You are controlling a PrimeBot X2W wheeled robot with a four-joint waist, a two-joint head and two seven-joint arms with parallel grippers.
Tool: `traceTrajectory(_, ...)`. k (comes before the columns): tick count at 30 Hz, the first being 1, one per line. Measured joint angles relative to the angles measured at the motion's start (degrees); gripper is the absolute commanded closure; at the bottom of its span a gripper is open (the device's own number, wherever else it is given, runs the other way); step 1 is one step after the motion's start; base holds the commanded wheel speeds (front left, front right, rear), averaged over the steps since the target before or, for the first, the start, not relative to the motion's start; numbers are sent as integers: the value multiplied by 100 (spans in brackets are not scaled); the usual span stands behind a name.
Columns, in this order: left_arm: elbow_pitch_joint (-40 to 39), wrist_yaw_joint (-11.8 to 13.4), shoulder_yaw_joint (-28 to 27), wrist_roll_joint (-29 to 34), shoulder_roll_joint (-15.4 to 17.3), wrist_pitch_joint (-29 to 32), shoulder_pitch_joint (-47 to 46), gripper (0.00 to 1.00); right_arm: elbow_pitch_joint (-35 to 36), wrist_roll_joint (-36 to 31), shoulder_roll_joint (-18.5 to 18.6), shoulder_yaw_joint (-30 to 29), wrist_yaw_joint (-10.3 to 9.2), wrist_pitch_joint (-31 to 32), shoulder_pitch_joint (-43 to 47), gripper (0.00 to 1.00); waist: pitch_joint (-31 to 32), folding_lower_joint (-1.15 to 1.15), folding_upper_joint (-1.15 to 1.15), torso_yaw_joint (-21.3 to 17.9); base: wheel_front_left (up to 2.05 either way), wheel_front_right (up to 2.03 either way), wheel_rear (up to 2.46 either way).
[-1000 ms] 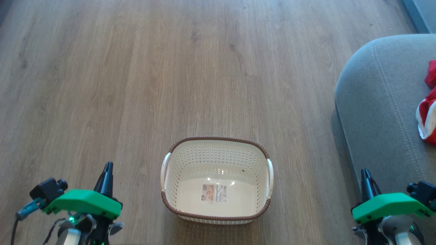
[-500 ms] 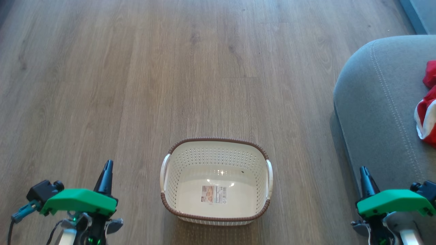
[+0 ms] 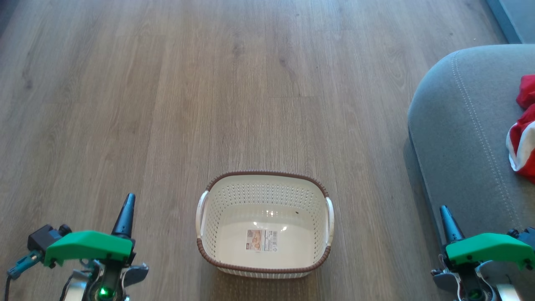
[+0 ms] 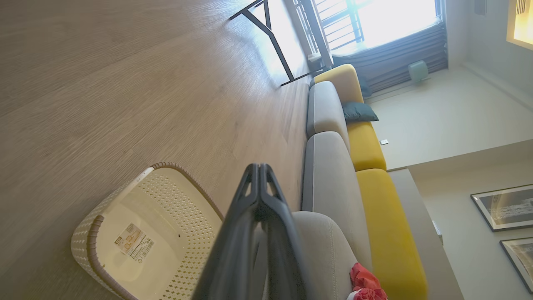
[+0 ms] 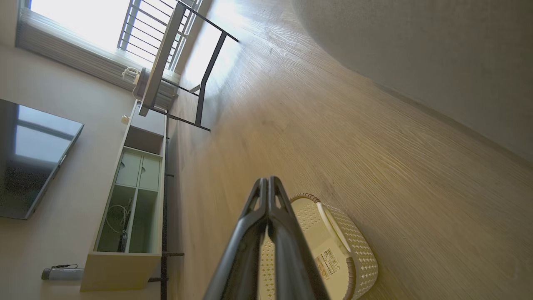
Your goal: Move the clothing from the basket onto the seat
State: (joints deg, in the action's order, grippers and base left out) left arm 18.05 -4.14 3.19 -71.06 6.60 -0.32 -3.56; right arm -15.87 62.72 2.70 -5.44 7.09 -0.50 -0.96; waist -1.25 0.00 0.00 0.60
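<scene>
Sitting empty on the floor (image 3: 209, 83), the basket (image 3: 267, 194) holds just its label (image 3: 261, 240); the clothing (image 3: 522, 146) lies on the seat (image 3: 459, 133). Left hand (image 3: 125, 215) and right hand (image 3: 448, 219) flank the basket, both closed tight, holding nothing. Work looks finished: best keep both hands low and clear.

- We spot one label sticker (image 3: 261, 240) on the base of the basket (image 3: 265, 172), towards its near wall.
- On the sticker's right half we make out a barcode (image 3: 272, 239); its left half carries an orange-tinted picture.
- The print on it is too small for us to read, so we get no word, brand or number from it.
</scene>
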Motion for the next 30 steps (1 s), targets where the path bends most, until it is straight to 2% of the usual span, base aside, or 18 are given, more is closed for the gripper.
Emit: traceTrajectory(30, -124, -197, -564, -1503, -298, 485, 0, 100, 0, 2090, -19, -154, 0, 480, -130, 100, 79, 0, 0, -45, 0, 0, 0)
